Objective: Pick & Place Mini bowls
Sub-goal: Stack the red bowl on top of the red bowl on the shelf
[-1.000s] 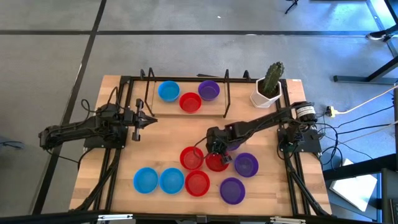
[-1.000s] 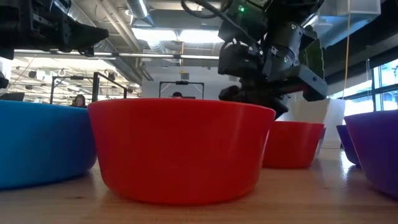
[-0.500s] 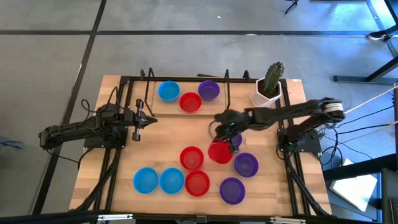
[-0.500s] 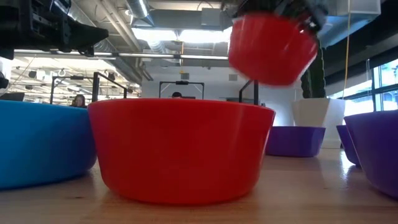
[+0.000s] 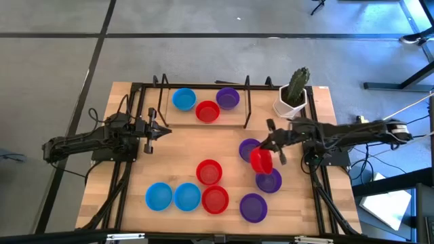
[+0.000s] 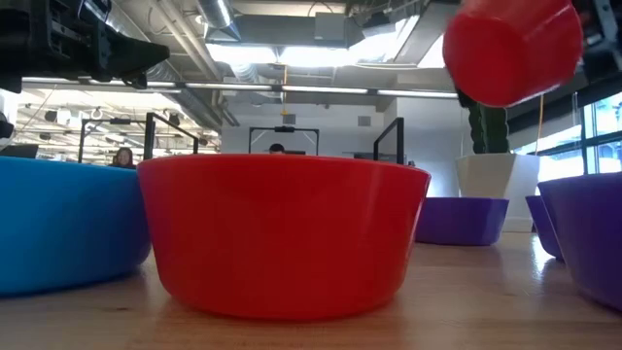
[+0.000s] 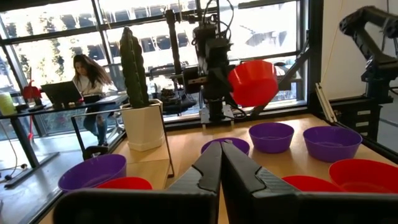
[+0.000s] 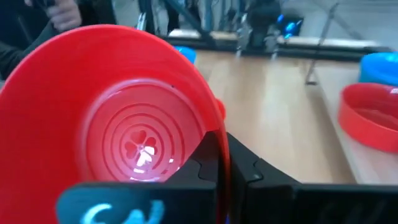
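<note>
Nearby, cactus pot (image 5: 290, 104) stands behind lifted red bowl (image 5: 261, 160).

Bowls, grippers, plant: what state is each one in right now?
Right gripper: shut on a red bowl's rim.
Held red bowl: lifted, tilted on its side.
Left gripper: shut, empty.
Three bowls in the rack: upright.
Bowls on the table: upright, empty.
Cactus pot: upright.

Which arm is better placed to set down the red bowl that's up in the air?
The right: its hand is shut on the red bowl above the table. The left hand waits shut and empty.
</note>
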Controlling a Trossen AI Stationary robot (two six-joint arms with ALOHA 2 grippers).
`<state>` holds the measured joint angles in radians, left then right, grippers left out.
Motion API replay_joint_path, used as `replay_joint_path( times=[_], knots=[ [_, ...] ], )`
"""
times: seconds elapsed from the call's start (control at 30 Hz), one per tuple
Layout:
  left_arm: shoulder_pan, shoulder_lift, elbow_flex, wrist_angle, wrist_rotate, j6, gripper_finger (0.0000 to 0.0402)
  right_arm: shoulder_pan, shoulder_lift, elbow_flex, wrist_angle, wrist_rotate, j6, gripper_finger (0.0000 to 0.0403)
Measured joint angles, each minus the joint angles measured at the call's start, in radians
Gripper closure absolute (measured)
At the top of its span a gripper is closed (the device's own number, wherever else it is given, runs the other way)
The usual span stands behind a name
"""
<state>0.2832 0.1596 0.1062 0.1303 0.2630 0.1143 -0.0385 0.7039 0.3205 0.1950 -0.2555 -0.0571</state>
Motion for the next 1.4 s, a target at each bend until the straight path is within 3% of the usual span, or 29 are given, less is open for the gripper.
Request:
replay_joint_path(
  times=[0.17,0.4,0.57,0.7,0.87,1.03,1.2,1.4],
  knots=[
    [0.000,0.000,0.000,0.000,0.000,0.000,0.0394,0.000,-0.104,-0.100,0.077,0.005,0.024,0.0399],
    [0.000,0.000,0.000,0.000,0.000,0.000,0.0399,0.000,-0.137,-0.177,0.170,0.111,0.023,0.0399],
    [0.000,0.000,0.000,0.000,0.000,0.001,0.0397,0.020,-0.084,-0.147,0.183,0.304,0.045,0.0399],
    [0.000,0.000,0.000,0.000,0.000,0.002,0.0394,0.042,0.029,-0.054,0.180,0.385,0.021,0.0399],
    [0.000,0.000,0.000,0.000,-0.001,0.003,0.0398,0.041,0.238,0.191,0.086,0.483,-0.049,0.0400],
    [0.000,0.000,0.000,0.000,-0.001,0.003,0.0398,-0.009,0.505,0.575,-0.228,0.547,-0.091,0.0401],
    [0.000,0.000,0.000,0.000,0.000,0.003,0.0393,-0.106,0.802,1.009,-0.598,0.483,-0.093,0.0401],
    [0.000,0.000,0.000,-0.014,-0.001,0.003,0.0399,-0.216,1.126,1.445,-0.899,0.368,-0.113,0.0401]
  ],
)
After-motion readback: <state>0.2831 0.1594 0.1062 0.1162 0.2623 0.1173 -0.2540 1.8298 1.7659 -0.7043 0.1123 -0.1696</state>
